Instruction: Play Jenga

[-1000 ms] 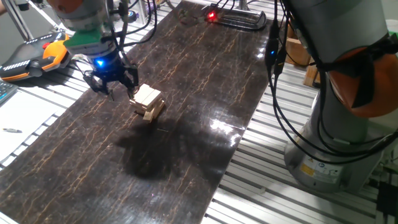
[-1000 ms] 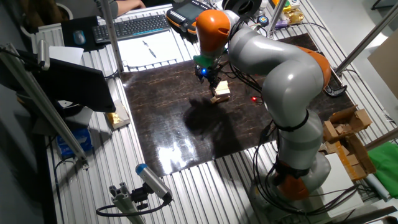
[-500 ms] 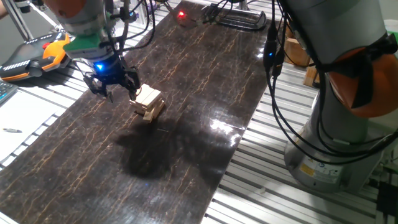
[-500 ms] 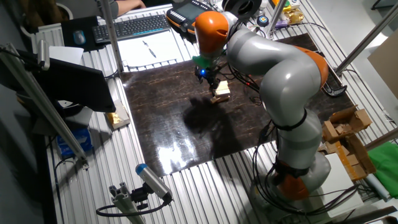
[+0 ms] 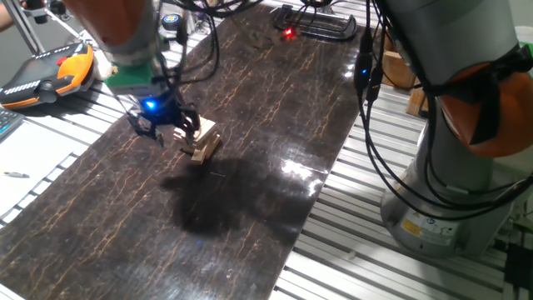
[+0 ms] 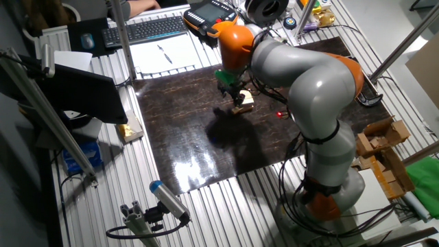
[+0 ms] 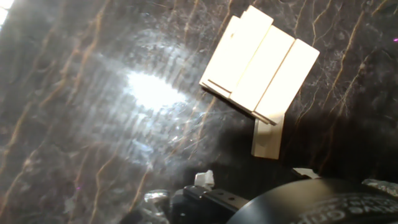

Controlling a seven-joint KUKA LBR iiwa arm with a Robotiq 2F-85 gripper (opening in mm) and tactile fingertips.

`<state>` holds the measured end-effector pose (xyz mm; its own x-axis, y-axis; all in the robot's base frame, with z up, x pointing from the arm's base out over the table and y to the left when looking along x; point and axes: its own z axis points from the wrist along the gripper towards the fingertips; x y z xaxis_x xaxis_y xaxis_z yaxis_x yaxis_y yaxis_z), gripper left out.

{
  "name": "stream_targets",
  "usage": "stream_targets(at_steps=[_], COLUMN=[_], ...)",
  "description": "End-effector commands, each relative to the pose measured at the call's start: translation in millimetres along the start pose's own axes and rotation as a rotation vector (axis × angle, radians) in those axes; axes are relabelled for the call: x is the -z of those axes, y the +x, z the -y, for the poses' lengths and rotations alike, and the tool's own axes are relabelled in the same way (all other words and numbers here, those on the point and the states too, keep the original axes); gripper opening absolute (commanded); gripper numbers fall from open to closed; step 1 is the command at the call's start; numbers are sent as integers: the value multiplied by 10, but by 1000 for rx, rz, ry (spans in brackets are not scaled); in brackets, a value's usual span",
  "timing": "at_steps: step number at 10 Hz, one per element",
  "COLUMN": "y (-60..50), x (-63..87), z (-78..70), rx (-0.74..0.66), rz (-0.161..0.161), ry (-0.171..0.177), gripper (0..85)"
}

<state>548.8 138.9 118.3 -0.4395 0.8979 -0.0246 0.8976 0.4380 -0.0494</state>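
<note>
Dark marble-patterned mat (image 5: 275, 108) covers the middle of a slatted aluminium table (image 5: 50, 167). The grey KUKA arm (image 6: 309, 82) reaches over the mat from its base at the table edge. The gripper (image 5: 165, 127) hangs low just beside the Jenga (image 5: 201, 138), on the side away from the arm base. The Jenga (image 6: 242, 103) stands on the mat as a low crosswise stack; the hand view shows three blocks side by side on top (image 7: 260, 62), with one lower block protruding. The gripper is part open; the fingers appear blurred and partly hidden.
</note>
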Motion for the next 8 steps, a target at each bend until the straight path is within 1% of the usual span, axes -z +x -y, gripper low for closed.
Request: stream_targets(at_steps=[1, 2, 5, 6, 8], y=[4, 4, -78, -78, -76], x=[-35, -62, -187, -239, -304], z=[29, 45, 76, 86, 112], rx=[-4, -11, -11, -11, -18], rz=[-2, -8, -19, -12, 22], ry=[-1, -6, -16, -20, -15], gripper=[690, 697, 700, 700, 703])
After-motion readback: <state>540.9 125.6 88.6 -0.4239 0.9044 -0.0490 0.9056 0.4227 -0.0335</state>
